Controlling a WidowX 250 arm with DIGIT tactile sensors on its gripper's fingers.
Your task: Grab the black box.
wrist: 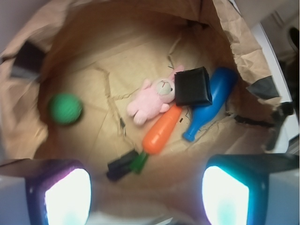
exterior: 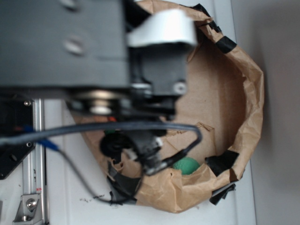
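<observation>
While gripper (wrist: 146,199) hangs above paper enclosure (wrist: 117,56), jaws apart, nothing held — approach step. Black box (wrist: 192,86) lies between pink bunny (wrist: 151,99) and blue pin (wrist: 212,102). Next — advance, centre, descend.

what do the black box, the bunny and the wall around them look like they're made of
Black box: matte black with thin, flat sides, probably cardboard or plastic; the look leaves it open.
Bunny: pink plush fabric, judging by its fuzzy, soft outline.
Wall: brown kraft paper, creased and crumpled, patched with black tape.
</observation>
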